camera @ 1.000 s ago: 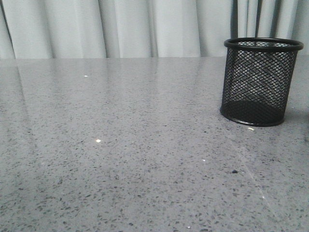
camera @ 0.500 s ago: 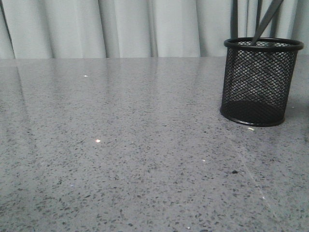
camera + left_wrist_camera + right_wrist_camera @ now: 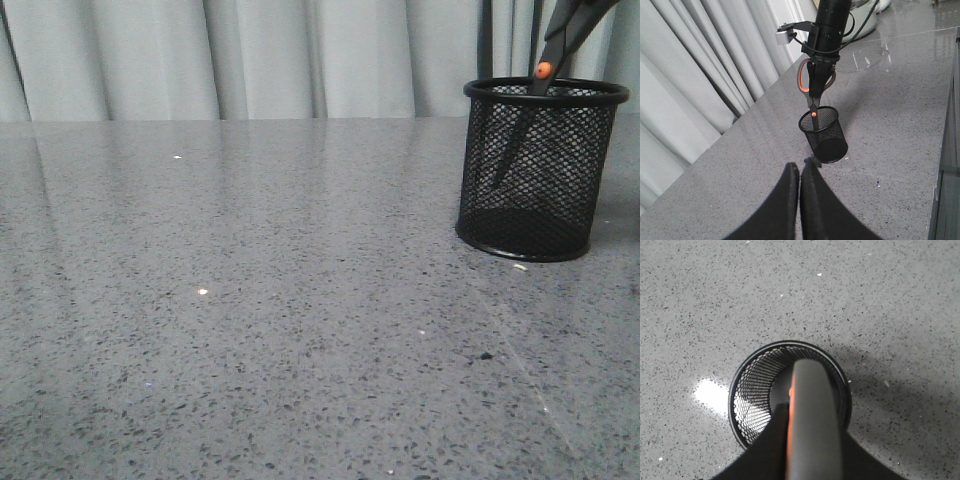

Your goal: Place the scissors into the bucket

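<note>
Standing upright on the table (image 3: 250, 330), toward its right side in the front view, the bucket (image 3: 538, 170) is a black wire-mesh cylinder with a solid rolled rim and solid base. The scissors (image 3: 545, 70) hang blades-down, tilted, slim dark blades inside the mesh with the tip short of the base, orange pivot dot level with the rim. Handles are dark grey with orange inner loops. Table surface: grey speckled stone, polished, with small glints and faint reflections. Pale pleated curtains (image 3: 250, 55) close off the far edge. Front view cuts off the handles and shows neither arm. Left wrist view shows the whole arrangement from a distance: right gripper (image 3: 814, 82) pointing down over the bucket (image 3: 824, 135), fingers clamped on the handles of the scissors (image 3: 812, 92). Left gripper (image 3: 799, 187) has its two black fingers pressed together, holding nothing, well apart from the bucket. Right wrist view looks straight down into the bucket (image 3: 747, 395), a grey handle of the scissors (image 3: 810, 425) crossing its mouth.
</note>
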### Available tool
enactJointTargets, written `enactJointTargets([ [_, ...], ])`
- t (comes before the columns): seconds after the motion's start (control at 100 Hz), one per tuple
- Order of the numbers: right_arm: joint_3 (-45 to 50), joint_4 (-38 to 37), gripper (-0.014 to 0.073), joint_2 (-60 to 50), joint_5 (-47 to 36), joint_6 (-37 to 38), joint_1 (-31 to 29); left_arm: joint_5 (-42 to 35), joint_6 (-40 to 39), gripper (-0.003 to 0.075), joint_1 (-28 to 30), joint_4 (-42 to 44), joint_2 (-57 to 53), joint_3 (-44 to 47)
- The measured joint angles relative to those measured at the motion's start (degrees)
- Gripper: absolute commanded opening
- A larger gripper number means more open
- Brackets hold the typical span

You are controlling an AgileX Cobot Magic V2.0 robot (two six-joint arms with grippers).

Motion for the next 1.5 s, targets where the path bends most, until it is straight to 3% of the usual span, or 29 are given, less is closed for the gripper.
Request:
enactJointTargets([
  [0.11,0.0,0.0,0.0326,0.32,-0.28,0.12,0.0,0.0,0.0,-0.002,0.0,-0.08,0.0,0.0],
  [0.18,0.0,0.0,0.0402,0.32,-0.83,0.12,0.0,0.0,0.0,-0.002,0.0,-0.08,0.0,0.0],
  [0.4,-2.96,0.0,0.0419,0.46,-2.03,0.12,0.0,-1.13,-0.78,-0.002,0.0,-0.08,0.0,0.23],
  [0.53,-8.24,0.0,0.0322,0.46,-2.03,0.12,0.0,-5.89,-7.52,-0.002,0.0,4.88,-0.03,1.2],
  [0.68,-11.69,0.0,-0.0067,-2.33,-2.03,0.12,0.0,-11.95,-18.94,-0.002,0.0,16.69,-0.03,4.23],
  [0.8,-10.49,0.0,-0.0045,-8.0,-2.62,0.12,0.0,-15.73,-28.74,-0.002,0.0,25.15,-0.15,7.92],
  [0.92,-2.77,0.21,-0.0044,-17.35,-7.04,0.12,0.0,-21.99,-38.5,-0.002,0.0,33.05,-1.74,13.88],
  [1.06,14.71,0.19,-0.0045,-33.05,-16.87,-1.07,0.0,-29.89,-44.96,-0.002,0.0,41.81,-4.8,22.52],
  [1.3,45.41,0.19,-0.0045,-63.63,-34.64,-2.15,0.0,-33.21,-46.73,-0.002,0.0,44.51,-6.69,33.42],
  [1.5,54.18,0.19,-0.0045,-76.79,-37.93,-2.52,0.0,-33.32,-46.96,-0.002,0.0,44.71,-6.69,36.32],
])
